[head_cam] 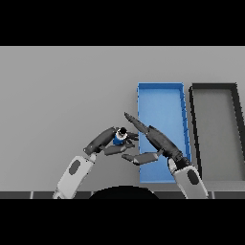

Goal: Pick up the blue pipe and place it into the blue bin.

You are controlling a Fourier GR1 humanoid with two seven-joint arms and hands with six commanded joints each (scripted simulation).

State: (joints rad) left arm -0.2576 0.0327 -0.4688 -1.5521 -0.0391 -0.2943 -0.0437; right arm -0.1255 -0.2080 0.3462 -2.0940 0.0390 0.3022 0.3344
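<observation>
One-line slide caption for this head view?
Left hand curled round the blue pipe beside the blue bin, right hand open over the bin's near half; dark bin further right.

The light is even and soft over the whole worktop [62, 95], with no visible lamp and no bright spot. The grey surface looks a little darker toward the far edge and lighter near the middle. Shadows are very weak; only a faint dark area shows under the left robot hand [106, 139] and the right robot hand [152, 139]. The blue bin [160, 88] has flat colour without glare. Straight edges stay straight up to the borders.
</observation>
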